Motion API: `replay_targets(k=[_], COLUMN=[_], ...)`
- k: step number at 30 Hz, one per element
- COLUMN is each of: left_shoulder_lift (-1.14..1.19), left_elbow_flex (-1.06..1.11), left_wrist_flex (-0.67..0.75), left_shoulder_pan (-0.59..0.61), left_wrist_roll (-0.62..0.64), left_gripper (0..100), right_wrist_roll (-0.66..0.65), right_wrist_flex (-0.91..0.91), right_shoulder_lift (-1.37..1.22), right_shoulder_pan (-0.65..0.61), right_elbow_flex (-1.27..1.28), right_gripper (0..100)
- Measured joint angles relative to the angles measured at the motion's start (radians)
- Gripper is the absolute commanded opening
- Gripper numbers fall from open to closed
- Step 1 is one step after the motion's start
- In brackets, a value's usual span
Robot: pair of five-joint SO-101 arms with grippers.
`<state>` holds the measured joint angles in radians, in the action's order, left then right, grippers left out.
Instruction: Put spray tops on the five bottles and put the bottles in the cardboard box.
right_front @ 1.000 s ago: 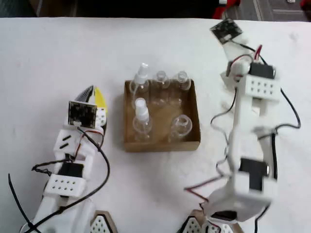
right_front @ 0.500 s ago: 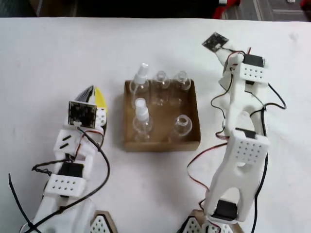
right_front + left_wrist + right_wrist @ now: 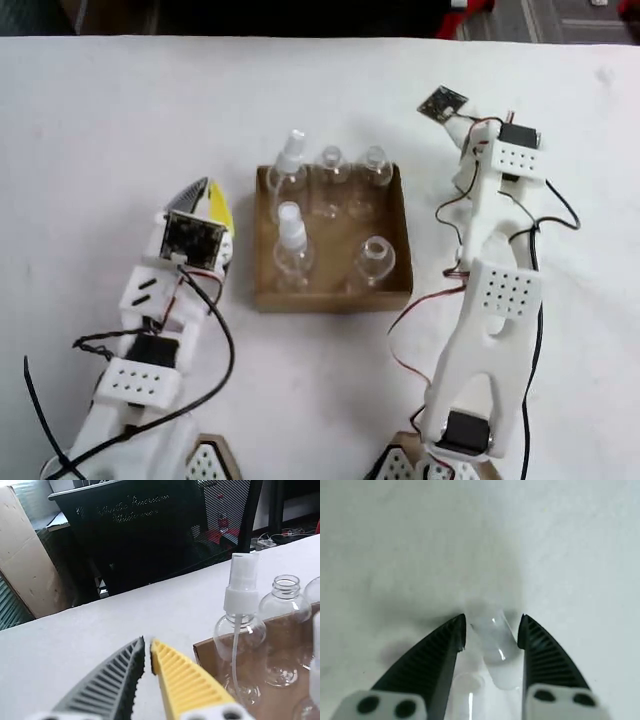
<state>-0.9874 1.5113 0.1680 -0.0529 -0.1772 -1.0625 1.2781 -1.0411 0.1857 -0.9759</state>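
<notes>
The cardboard box [image 3: 262, 240] sits in the middle of the white tabletop [image 3: 120, 110], between the two arms. All five bottles stand upright inside it. Two of them wear spray tops: one in the far corner on the left arm's side [image 3: 290, 172] and one just in front of it [image 3: 291, 250]. The other three have open necks, two along the far wall [image 3: 330, 185] [image 3: 372, 178] and one nearer the front [image 3: 372, 262].

The left gripper [image 3: 205, 187] lies low beside the box on its left, apart from it. Its grey and yellow fingers are drawn almost together with only a thin slit between them, and they hold nothing.

The right gripper [image 3: 492, 625] points down at the tabletop, to the right of the box and near its far corner. Its black fingers are spread partway, and a loose clear spray top [image 3: 496, 652] lies on the tabletop between them. Whether either finger touches it cannot be told.
</notes>
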Motion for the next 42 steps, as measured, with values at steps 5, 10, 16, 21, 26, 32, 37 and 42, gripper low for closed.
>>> replay_targets(k=[5, 10, 16, 21, 26, 32, 37, 42], left_shoulder_lift=[0.0, 0.0, 0.0, 0.0, 0.0, 0.0, 0.0, 0.0], left_elbow_flex=[0.0, 0.0, 0.0, 0.0, 0.0, 0.0, 0.0, 0.0], left_wrist_flex=[0.0, 0.0, 0.0, 0.0, 0.0, 0.0, 0.0, 0.0], left_shoulder_pan=[0.002, 0.003, 0.003, 0.003, 0.003, 0.0, 0.0, 0.0], left_wrist_roll=[0.0, 0.0, 0.0, 0.0, 0.0, 0.0, -0.002, -0.002], left_gripper=[2, 2, 2, 2, 2, 2, 2, 2], right_wrist_roll=[0.0, 0.0, 0.0, -0.021, -0.072, -0.077, -0.077, -0.077], right_wrist_flex=[0.031, 0.037, 0.037, 0.037, 0.037, 0.031, 0.037, 0.098], right_shoulder_lift=[-0.017, -0.017, -0.017, -0.017, -0.048, -0.052, -0.052, -0.061], right_shoulder_pan=[0.0, 0.009, 0.008, 0.008, 0.008, 0.011, 0.014, 0.011], right_elbow_flex=[-0.057, -0.066, -0.066, -0.066, -0.071, -0.078, -0.103, -0.229], right_gripper=[14.8, 14.7, 14.8, 14.8, 12.7, 3.9, 1.5, 1.6])
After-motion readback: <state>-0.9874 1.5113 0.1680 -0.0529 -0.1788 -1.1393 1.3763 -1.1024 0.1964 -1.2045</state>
